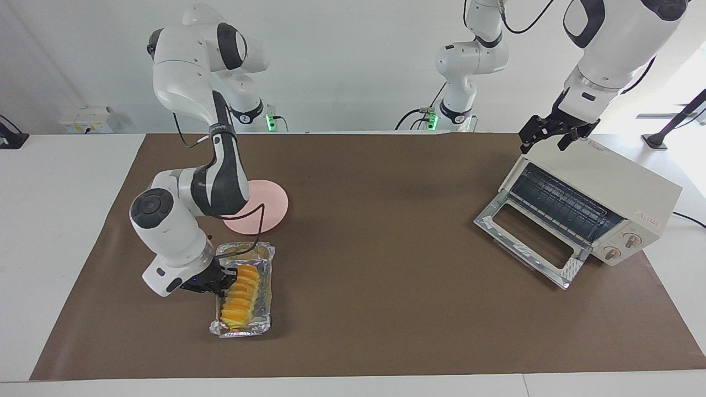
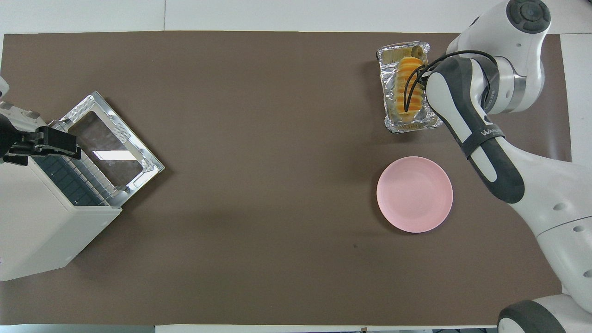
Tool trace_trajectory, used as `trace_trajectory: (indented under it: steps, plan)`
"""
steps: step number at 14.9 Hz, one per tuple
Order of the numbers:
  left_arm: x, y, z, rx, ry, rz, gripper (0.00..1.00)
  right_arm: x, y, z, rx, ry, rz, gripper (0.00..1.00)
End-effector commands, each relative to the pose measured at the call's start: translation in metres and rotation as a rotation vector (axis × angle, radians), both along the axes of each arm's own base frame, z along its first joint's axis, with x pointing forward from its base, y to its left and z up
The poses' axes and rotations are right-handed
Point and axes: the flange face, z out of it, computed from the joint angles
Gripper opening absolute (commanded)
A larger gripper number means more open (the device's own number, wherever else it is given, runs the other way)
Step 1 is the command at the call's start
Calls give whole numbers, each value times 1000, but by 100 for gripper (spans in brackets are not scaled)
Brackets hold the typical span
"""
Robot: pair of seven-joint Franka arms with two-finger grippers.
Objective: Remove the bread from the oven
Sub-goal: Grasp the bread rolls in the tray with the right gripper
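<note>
Right gripper point(image 1: 227, 277): low at foil tray point(image 1: 266, 263), fingers clenched on bread point(image 1: 242, 298). Bread: lying in tray, right arm's end of table, clear of oven. Pink plate point(image 1: 274, 211): at 12 o'clock from tray in facing view, nearer robots, just apart. Left gripper point(image 1: 546, 132): waiting over oven point(image 1: 623, 187) top, fingers spread, holding nothing. Oven: left arm's end, door point(image 1: 527, 237) dropped open.

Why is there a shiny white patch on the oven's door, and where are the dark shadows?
Overhead view: the open oven door's glass mirrors a ceiling light as a bright white streak. Facing view: that glass shows no glare, only brown mat through it. Both views: lighting is soft, so the pink plate and foil tray cast only faint shadows.
</note>
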Motion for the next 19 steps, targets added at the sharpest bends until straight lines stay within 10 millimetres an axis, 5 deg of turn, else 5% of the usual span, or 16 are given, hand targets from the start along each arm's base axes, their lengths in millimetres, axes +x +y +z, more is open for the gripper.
trace_trajectory:
  steps: [1,2,4,6,8,12,19]
  plan:
    - [-5,2,4,-13,-2,6,100,-16,-2,-22,4,-17,33,0]
    - [-5,2,4,-13,-2,6,100,-18,-2,-23,4,-14,31,8]
    - [-5,2,4,-13,-2,6,100,-18,-8,-22,-5,-6,33,73]
    - [-5,2,4,-13,-2,7,100,-19,-8,-14,-24,10,58,91]
    - [-5,2,4,-13,-2,7,100,-18,-3,9,-68,10,88,94]
    - [-5,2,4,-13,-2,7,100,-13,28,25,-80,43,107,94]
    - [-5,2,4,-13,-2,7,100,-4,56,10,-77,-46,63,84]
